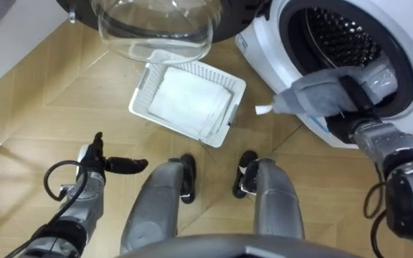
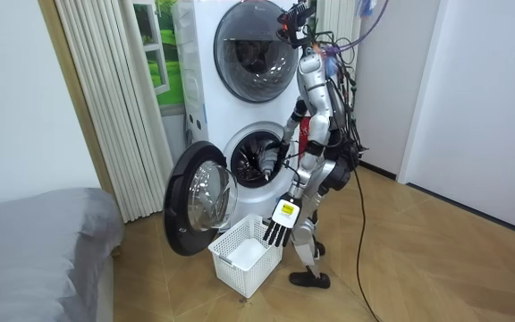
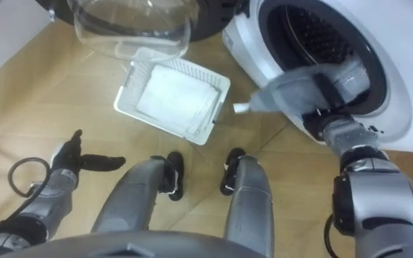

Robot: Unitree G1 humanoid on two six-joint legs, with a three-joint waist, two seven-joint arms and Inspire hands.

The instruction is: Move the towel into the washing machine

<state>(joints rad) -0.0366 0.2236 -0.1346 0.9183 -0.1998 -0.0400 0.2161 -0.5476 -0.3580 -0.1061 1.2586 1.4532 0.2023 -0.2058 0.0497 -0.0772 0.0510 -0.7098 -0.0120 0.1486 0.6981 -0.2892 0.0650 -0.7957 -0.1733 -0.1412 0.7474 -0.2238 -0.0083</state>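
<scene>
A grey towel (image 1: 312,97) is bunched round my right hand (image 1: 351,92), which is curled on it at the lower rim of the open washing machine (image 1: 410,86). The towel's end pokes toward the floor outside the opening; the hand sits at the mouth of the dark drum (image 1: 335,29). In the room view my right hand (image 2: 273,159) reaches into the lower machine's opening. My left hand (image 1: 103,163) hangs low over the wooden floor with its fingers straight, holding nothing, to the left of my legs.
A white plastic basket (image 1: 143,87) with a pale folded cloth in it stands on the floor before the machine. The round glass door (image 1: 156,32) hangs open to the left. A second machine (image 2: 257,49) is stacked above. A grey bed (image 2: 34,241) stands at the room view's left.
</scene>
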